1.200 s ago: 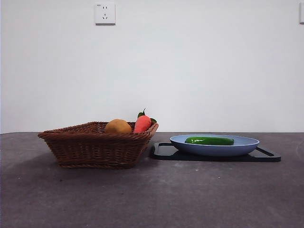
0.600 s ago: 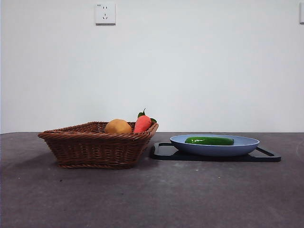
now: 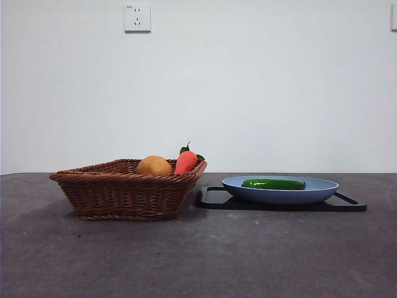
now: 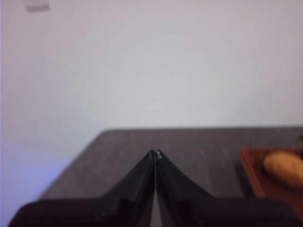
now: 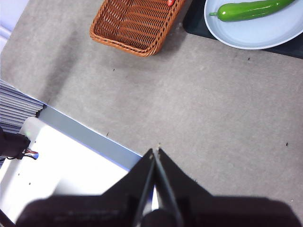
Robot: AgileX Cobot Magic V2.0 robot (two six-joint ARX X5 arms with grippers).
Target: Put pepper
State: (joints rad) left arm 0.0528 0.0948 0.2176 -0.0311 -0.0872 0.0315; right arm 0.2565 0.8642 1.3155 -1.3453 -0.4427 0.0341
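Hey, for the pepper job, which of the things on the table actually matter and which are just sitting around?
Matter:
- pepper, lying on the blue plate
- left pincer and right pincer, both shut, holding nothing, away from the pepper

Sitting around:
- basket
- round yellow-orange item in the basket
- red-orange item with leaves in the basket
- black tray under the plate

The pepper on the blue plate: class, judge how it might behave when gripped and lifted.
The pepper looks glossy, so it may slip between fingers. Its long rounded shape suggests that it could roll on the shallow blue plate if nudged. It lies straight, so it is probably stiff.
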